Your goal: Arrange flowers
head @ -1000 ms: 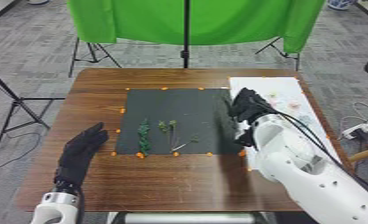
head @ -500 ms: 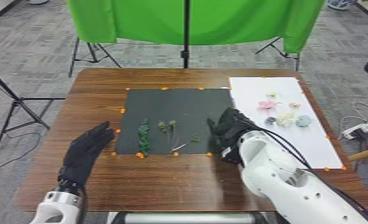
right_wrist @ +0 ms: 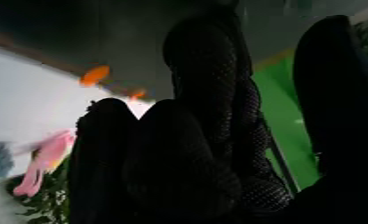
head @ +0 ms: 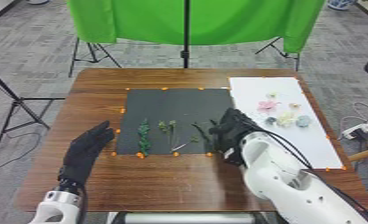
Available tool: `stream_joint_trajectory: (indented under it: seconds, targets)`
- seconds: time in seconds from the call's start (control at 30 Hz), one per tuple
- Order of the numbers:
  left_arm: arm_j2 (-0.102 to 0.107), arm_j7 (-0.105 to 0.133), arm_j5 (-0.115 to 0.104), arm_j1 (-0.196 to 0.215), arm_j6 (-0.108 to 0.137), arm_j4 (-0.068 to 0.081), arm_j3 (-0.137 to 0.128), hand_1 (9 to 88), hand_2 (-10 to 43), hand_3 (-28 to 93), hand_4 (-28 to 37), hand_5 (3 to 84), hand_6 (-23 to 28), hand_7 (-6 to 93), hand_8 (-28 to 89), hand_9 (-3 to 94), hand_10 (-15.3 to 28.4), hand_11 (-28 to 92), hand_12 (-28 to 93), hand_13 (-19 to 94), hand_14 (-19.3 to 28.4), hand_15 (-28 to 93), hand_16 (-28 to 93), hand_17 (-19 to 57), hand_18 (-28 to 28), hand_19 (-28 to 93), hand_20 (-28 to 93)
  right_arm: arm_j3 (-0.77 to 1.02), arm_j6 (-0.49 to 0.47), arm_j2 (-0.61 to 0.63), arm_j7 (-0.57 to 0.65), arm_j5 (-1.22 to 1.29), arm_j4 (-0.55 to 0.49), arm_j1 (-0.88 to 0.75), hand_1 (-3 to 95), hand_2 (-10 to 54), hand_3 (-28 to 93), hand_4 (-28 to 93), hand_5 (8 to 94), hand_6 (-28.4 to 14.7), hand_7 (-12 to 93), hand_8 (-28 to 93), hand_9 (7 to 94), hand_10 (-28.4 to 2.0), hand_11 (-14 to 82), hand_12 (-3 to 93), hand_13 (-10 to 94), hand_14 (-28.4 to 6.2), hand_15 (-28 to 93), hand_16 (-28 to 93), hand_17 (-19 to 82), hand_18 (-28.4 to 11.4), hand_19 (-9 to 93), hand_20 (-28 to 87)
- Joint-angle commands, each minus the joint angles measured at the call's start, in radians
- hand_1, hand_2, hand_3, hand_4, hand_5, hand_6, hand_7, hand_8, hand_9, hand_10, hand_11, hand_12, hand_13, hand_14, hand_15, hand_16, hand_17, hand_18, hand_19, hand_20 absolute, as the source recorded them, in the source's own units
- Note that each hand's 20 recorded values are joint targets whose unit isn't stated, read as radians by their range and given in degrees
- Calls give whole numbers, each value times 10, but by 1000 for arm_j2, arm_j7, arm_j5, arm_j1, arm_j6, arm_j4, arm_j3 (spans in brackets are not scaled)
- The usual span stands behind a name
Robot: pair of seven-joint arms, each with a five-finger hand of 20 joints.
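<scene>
A dark, slender stem (head: 201,131) lay on the black mat (head: 176,100), just beside the robot's right hand (head: 229,132). To its left were a small green sprig (head: 196,139), a group of thin stems (head: 170,131), and, farthest left, a long leafy stem (head: 144,136). The right hand was low over the mat's right edge, its thumb well apart from its fingers, with nothing visible in its grasp. On the white sheet (head: 309,150) to the right lay loose blooms, including a pink flower (head: 267,105), a pale flower (head: 287,119) and a blue flower (head: 304,121). The arrangement looked partly done: greenery was laid out side by side, while the blooms probably had yet to join it. The robot's left hand (head: 92,138) waited with relaxed fingers over the brown wooden desk (head: 163,185), left of the mat. Beyond the desk hung a green cloth (head: 145,22).
</scene>
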Motion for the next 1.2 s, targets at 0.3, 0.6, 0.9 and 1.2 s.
stream_joint_trajectory:
  seconds: [0.3, 0.6, 0.9, 1.2]
  targets:
    - [6, 144, 21, 20, 161, -25, 3, 254, -92, 680, -194, 459, 37, 112, -38, 412, 121, 143, 175, 290, 152, 157, 60, 27, 130, 45, 206, 314, -38, 161, 81, -140, -108, -146, 359, -95, 597, -88, 643, -29, 113, -53, 702, -192, 184, 247, 826, -79, 588, 342, 582, -144, 932, 553]
    - [0, 121, 19, 19, 135, -22, 1, 253, -84, 674, -196, 457, 34, 118, -41, 417, 121, 148, 172, 293, 157, 165, 59, 10, 138, 45, 206, 248, -49, 163, 86, -106, -2, -109, 373, -95, 596, -90, 572, -10, 76, -65, 696, -191, 156, 230, 828, -73, 589, 328, 586, -136, 932, 528]
    - [-4, 115, 17, 19, 127, -20, 2, 249, -80, 673, -195, 456, 33, 116, -41, 419, 122, 149, 170, 295, 158, 168, 58, 7, 139, 45, 204, 179, -3, 146, 73, -121, 72, -83, 406, -95, 602, -95, 559, -4, 80, -67, 731, -173, 162, 213, 873, -44, 563, 323, 621, -115, 932, 511]
    - [-2, 127, 11, 23, 150, -21, -12, 249, -80, 675, -196, 457, 34, 115, -40, 420, 121, 150, 171, 295, 160, 170, 57, 6, 140, 47, 203, 87, 150, 144, 37, -197, 141, -66, 607, -95, 482, -111, 745, 8, 137, 52, 877, -119, 118, 321, 934, -12, 538, 340, 676, -92, 932, 512]
